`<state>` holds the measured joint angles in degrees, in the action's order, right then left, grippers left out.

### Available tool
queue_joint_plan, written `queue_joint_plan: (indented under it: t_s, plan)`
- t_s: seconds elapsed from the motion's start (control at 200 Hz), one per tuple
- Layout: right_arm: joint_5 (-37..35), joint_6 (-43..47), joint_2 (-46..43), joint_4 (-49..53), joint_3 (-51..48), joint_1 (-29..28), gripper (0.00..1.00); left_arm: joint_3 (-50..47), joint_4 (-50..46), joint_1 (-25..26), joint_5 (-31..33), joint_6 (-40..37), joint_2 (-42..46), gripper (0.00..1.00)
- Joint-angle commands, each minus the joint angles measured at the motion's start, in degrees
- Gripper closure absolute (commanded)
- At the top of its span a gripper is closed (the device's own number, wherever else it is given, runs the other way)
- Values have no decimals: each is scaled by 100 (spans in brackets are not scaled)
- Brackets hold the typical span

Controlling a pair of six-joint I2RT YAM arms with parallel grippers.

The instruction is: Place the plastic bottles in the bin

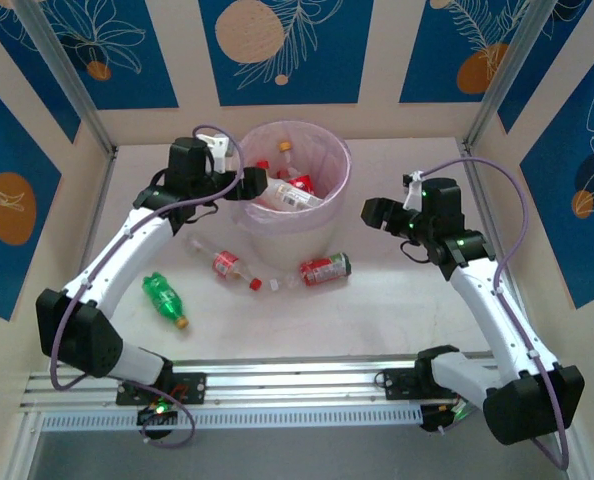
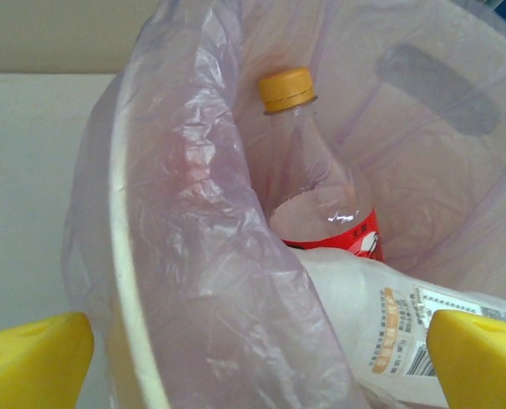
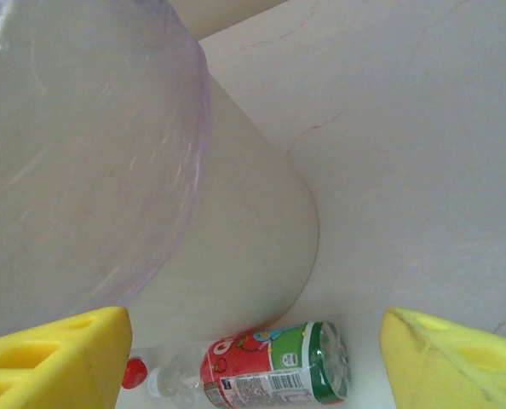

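The bin (image 1: 329, 222), a white pail with a pink-lilac liner, stands mid-table and holds several plastic bottles (image 1: 289, 187). My left gripper (image 1: 253, 183) hangs open at its left rim, its jaws either side of the lined rim (image 2: 193, 281). Inside lie a pale-labelled bottle (image 2: 406, 328) and a yellow-capped, red-labelled one (image 2: 313, 183). My right gripper (image 1: 376, 212) is open to the right of the bin, above a red-and-green-labelled bottle (image 3: 274, 373) lying by the bin's base (image 3: 227, 256). On the table also lie a clear red-labelled bottle (image 1: 227, 263) and a green bottle (image 1: 164, 298).
Aluminium posts and patterned walls enclose the table on three sides. Bare tabletop (image 1: 397, 310) lies in front of the right arm, and more beyond the bin at the back. A metal rail (image 1: 297, 385) runs along the near edge.
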<state>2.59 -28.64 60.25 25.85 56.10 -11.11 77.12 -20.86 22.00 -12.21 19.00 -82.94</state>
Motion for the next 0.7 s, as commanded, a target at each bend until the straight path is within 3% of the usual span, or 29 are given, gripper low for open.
queue_joint_plan:
  t_s: [0.0,0.255,0.415,0.505,0.695]
  plan:
    - [464,-53,144,-337,47,150,23,409,-943,85,220,-338,-37,0]
    - [884,-487,456,-476,744,300,17,968,-1481,72,500,-868,480,0]
    - [1193,-858,634,-352,1276,231,14,1443,-2122,-153,1218,-1322,743,0]
    - [1248,-906,795,-312,1478,99,14,1621,-2449,-695,1368,-1311,788,0]
    - [1268,-825,1207,-406,1757,-238,16,1294,-2395,-2433,684,-965,742,1]
